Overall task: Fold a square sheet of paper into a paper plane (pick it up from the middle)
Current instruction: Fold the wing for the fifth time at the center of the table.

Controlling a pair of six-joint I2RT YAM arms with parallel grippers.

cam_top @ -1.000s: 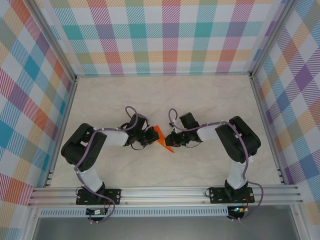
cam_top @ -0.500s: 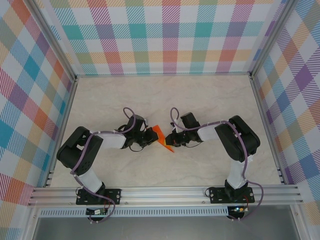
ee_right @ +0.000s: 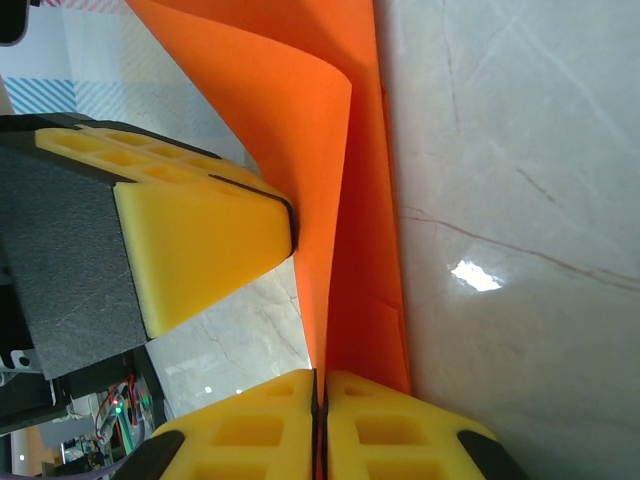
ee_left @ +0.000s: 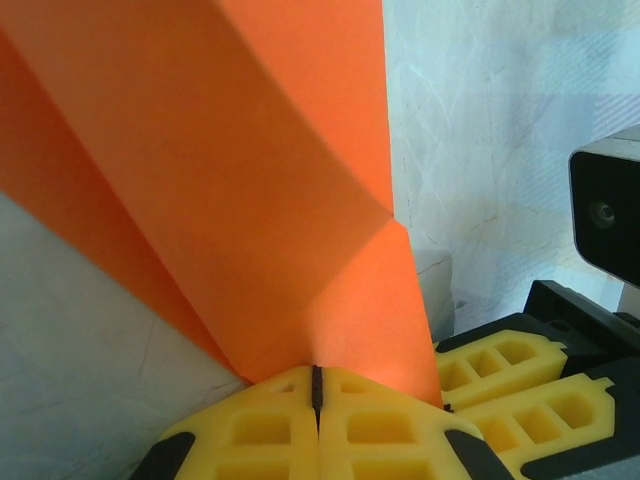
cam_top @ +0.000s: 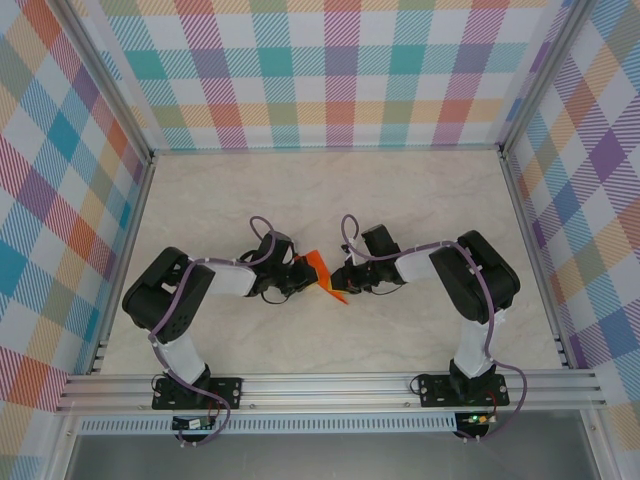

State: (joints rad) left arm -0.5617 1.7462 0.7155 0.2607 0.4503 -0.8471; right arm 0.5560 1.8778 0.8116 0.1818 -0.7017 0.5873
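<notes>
The orange sheet of paper [cam_top: 321,274] is folded into a narrow pointed shape and hangs between both grippers at the middle of the table. My left gripper [cam_top: 304,276] is shut empty and presses on its left side. In the left wrist view the creased paper [ee_left: 250,180] rises behind the closed yellow fingertips of my left gripper [ee_left: 317,376]. My right gripper [cam_top: 340,281] is shut on the paper's right side. In the right wrist view the folded layers [ee_right: 335,150] run up from my right gripper [ee_right: 320,378], and a left finger [ee_right: 200,250] presses the paper from the side.
The marble table top [cam_top: 400,200] lies under the paper, ringed by aluminium rails [cam_top: 330,385] and checked walls [cam_top: 330,70]. The right gripper's yellow fingers [ee_left: 510,390] crowd the lower right of the left wrist view. Both arms meet elbow-out at the centre.
The left arm's elbow swung out to the left and came back. The right gripper kept its hold and the paper stayed almost in place between the grippers.
</notes>
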